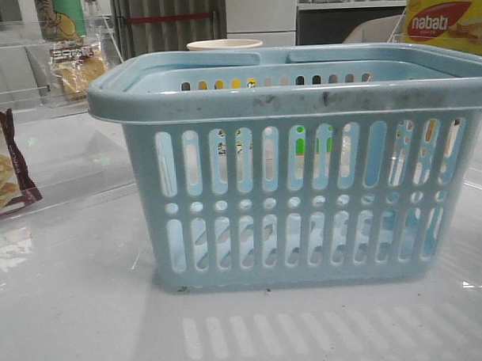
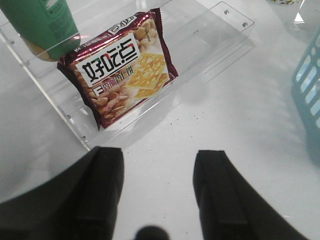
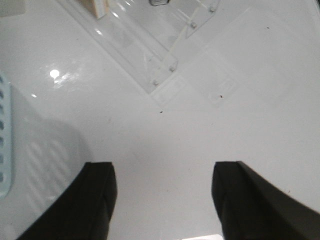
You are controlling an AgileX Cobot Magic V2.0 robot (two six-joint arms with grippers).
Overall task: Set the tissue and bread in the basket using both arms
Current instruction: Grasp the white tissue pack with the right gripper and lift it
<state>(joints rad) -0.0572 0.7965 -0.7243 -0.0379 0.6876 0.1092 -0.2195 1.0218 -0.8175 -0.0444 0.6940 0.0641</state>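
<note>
White tabletop (image 1: pixel 79 313) fills your front view, and the light blue basket (image 1: pixel 296 171) stands upright on it in the middle, close to the camera. Your bread bag (image 1: pixel 77 66), clear with golden-brown pieces, sits far back on the left on a clear acrylic shelf (image 1: pixel 34 156); you cannot pick out the tissue in any view. Your left gripper (image 2: pixel 159 192) hangs with its fingers apart and nothing between them, above bare table, near a maroon-edged cracker packet (image 2: pixel 120 67) and a green bottle (image 2: pixel 42 25). Your right gripper (image 3: pixel 162 197) is likewise spread and holding nothing. A yellow nabati box (image 1: pixel 448 23) sits far right.
</note>
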